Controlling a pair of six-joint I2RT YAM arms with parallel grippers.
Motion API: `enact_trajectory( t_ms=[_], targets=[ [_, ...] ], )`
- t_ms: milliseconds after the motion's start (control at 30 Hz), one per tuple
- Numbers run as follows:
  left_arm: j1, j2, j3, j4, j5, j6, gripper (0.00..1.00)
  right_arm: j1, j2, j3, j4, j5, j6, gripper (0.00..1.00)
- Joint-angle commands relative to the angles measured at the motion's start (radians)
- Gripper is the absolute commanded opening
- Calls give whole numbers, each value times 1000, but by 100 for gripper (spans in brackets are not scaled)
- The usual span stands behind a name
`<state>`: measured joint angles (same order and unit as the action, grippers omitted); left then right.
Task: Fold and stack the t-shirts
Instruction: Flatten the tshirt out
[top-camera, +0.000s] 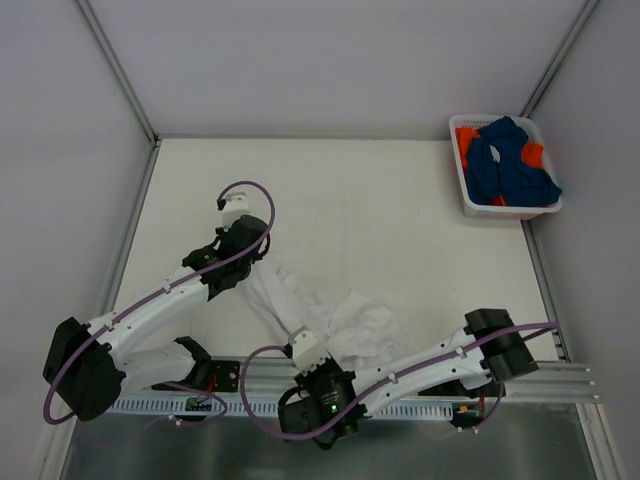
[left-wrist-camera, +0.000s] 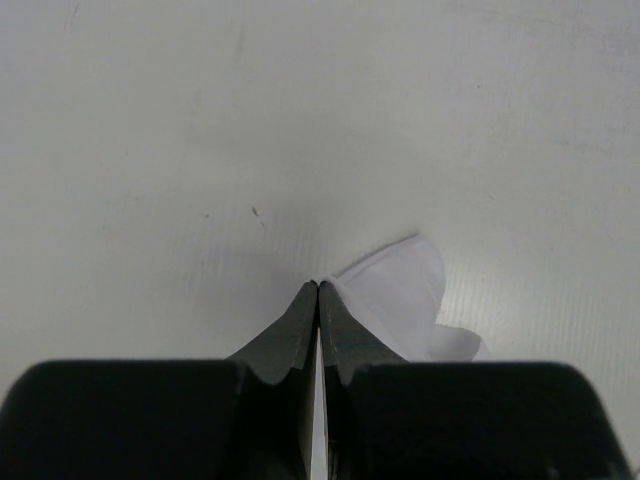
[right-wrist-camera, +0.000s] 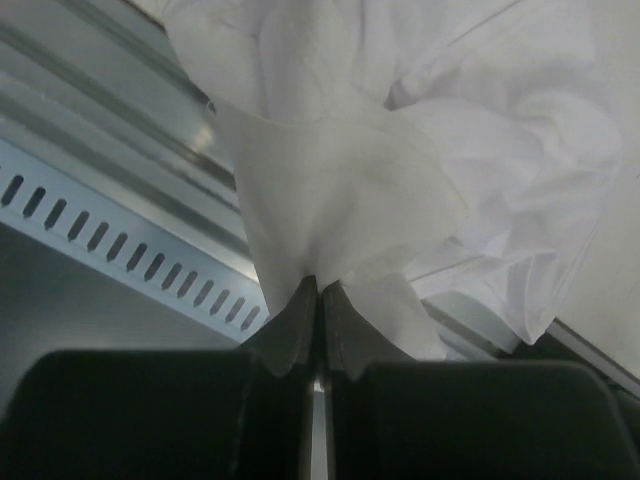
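Observation:
A plain white t-shirt (top-camera: 350, 322) lies crumpled on the table near its front edge, with one strip stretched up and left. My left gripper (top-camera: 258, 258) is shut on the end of that strip; in the left wrist view the cloth (left-wrist-camera: 400, 290) sticks out to the right of the closed tips (left-wrist-camera: 318, 285). My right gripper (top-camera: 300, 336) is shut on a fold of the same shirt (right-wrist-camera: 350, 190) just above the front rail, with the tips (right-wrist-camera: 320, 284) pinching it. A dark blue t-shirt (top-camera: 510, 165) and an orange one (top-camera: 466, 136) lie bunched in the basket.
The white plastic basket (top-camera: 510, 212) stands at the table's far right corner. A slotted metal rail (top-camera: 560, 375) (right-wrist-camera: 100, 220) runs along the near edge under the right arm. Grey walls close in the table on the left, back and right.

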<state>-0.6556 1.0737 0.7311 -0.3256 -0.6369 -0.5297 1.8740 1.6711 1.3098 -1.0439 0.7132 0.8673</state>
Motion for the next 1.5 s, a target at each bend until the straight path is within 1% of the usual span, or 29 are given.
enact_trajectory(
  t_ms=[0, 100, 167, 233, 300, 367, 400, 433, 467, 500, 533, 567, 600, 633, 667, 767, 867, 933, 967, 1000, 1033, 1067, 1100, 1133, 1167, 1200, 1267, 1300, 1467],
  targets=[
    [-9, 38, 89, 43, -64, 23, 0, 66, 70, 92, -166, -46, 171, 3],
    [-9, 78, 128, 45, -63, 31, 0, 119, 90, 100, -150, -95, 214, 3],
    [-9, 84, 134, 45, -58, 33, 0, 148, 85, 66, -81, -141, 229, 3],
    [-9, 88, 136, 46, -61, 36, 0, 186, 75, 48, -7, -178, 222, 3],
    [-7, 86, 136, 46, -67, 45, 0, 224, 79, 61, 4, -202, 202, 3],
    [-6, 88, 140, 46, -66, 53, 0, 247, 84, 91, -7, -216, 187, 8],
    [-6, 88, 142, 46, -61, 57, 0, 266, 85, 98, -22, -230, 187, 16],
    [-6, 85, 142, 46, -57, 59, 0, 273, 82, 101, -31, -230, 191, 53],
    [-4, 75, 137, 46, -47, 59, 0, 284, 79, 105, -48, -219, 205, 74],
    [-6, 69, 131, 46, -43, 57, 0, 289, 75, 106, -59, -207, 211, 90],
    [-6, 60, 125, 46, -38, 54, 0, 289, 56, 108, -74, -189, 217, 99],
    [-6, 34, 102, 45, -32, 50, 0, 289, 46, 112, -90, -160, 225, 99],
    [-4, 17, 88, 43, -18, 34, 0, 286, 32, 112, -112, -85, 234, 99],
    [-6, -4, 73, 42, -8, 27, 0, 280, -3, 108, -122, -49, 240, 99],
    [-6, -49, 39, 40, 0, 8, 0, 255, -23, 83, -126, 6, 245, 99],
    [-6, -134, -16, 11, 20, -22, 0, 197, -85, 33, -125, 72, 236, 100],
    [-7, -179, -47, -49, 31, -50, 0, 84, -123, -6, -119, 175, 187, 100],
    [-6, -193, -61, -84, 31, -72, 0, 36, -140, -40, -97, 210, 130, 99],
    [-7, -204, -74, -87, 39, -78, 0, -22, -148, -61, -35, 216, 99, 99],
    [-7, -207, -81, -92, 42, -90, 0, -51, -169, -88, 8, 209, 64, 98],
    [-7, -210, -87, -101, 46, -96, 0, -84, -181, -154, 63, 200, 30, 97],
    [-7, -213, -94, -104, 55, -111, 0, -145, -192, -191, 193, 166, -47, 96],
    [-7, -215, -99, -108, 62, -119, 0, -174, -212, -228, 255, 148, -83, 93],
    [-7, -216, -107, -115, 66, -125, 0, -234, -215, -294, 378, 129, -111, 92],
    [-7, -218, -113, -116, 74, -137, 0, -263, -215, -319, 434, 83, -167, 90],
    [-7, -221, -114, -121, 78, -142, 0, -288, -200, -340, 477, 60, -191, 87],
    [-7, -228, -122, -133, 85, -154, 0, -343, -166, -353, 568, 13, -244, 83],
    [-7, -231, -125, -138, 86, -158, 0, -354, -119, -343, 581, 0, -258, 81],
    [-7, -265, -118, -184, 83, -174, 0, -389, 7, -235, 613, -52, -330, 77]
  ],
)
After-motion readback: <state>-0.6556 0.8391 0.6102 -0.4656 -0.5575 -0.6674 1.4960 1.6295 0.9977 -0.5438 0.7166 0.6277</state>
